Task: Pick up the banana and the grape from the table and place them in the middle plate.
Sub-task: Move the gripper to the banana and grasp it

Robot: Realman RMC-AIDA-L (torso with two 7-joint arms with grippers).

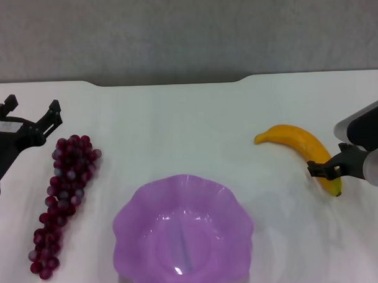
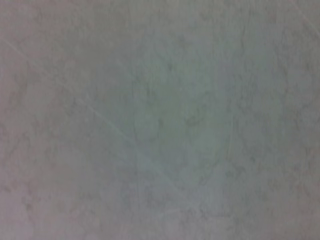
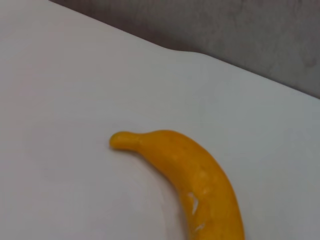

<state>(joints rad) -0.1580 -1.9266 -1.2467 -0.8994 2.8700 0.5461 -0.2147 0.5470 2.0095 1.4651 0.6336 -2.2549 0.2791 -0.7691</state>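
— Fruit on both sides of the bench, nothing in the middle plate yet. Which one goes first, you reckon?

— I'd say the banana. It lies on the robot's right, well apart from the plate, and the right tool has its dark fingers at the banana's near end, down by the dark tip.

— Has it got hold of it?

— Can't tell from here — the fingers are at the fruit, but whether they've closed on it I couldn't say. The wrist camera on that arm shows only the banana lying flat on the white top, no fingers.

— And the other arm?

— Left tool sits at the left edge with its fingers spread wide, gripping nothing, just beside the top of the grape bunch. The bunch stretches along the left side, untouched by the look of it.

— So what's next?

— My guess: a firm pinch on the banana, a lift, then a carry inward to the plate.
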